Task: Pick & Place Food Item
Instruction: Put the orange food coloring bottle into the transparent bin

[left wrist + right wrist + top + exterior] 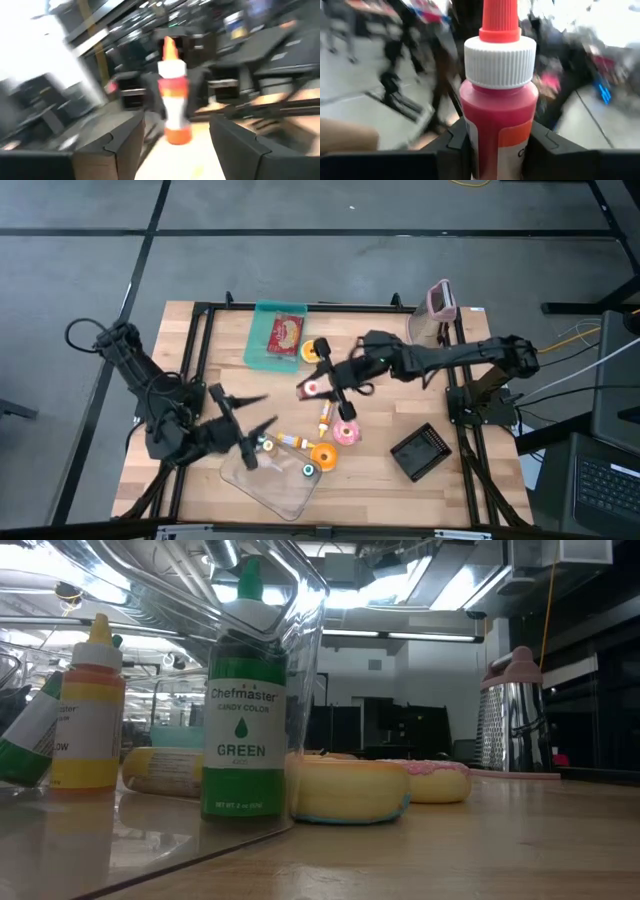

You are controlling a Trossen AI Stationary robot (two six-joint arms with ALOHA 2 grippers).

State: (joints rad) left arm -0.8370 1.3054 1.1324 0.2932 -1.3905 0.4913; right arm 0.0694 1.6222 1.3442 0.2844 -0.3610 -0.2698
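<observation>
A red food-colour bottle (498,95) with a white cap and red tip stands upright above the middle of the table (190,330), with my right gripper (322,386) shut on it. The left wrist view shows the same bottle (172,95) farther off. My left gripper (250,420) is open to the near left of it, fingers (115,145) spread and touching nothing, over the clear container (275,478). A pink donut (347,432) and an orange donut (323,455) lie flat on the wood. My right gripper pinches the red bottle's body (485,130), below its shoulder, between the two fingers (545,145), one on each side. The fingers come in level from the table's right. The bottle stands upright, tip up, lifted clear of the table.
A teal tray (262,340) with a red packet lies at the far middle, a grater (440,302) at the far right, a black box (420,452) at the near right. An orange bottle (325,416) lies mid-table. Green (237,700) and yellow (88,710) bottles stand in the clear container.
</observation>
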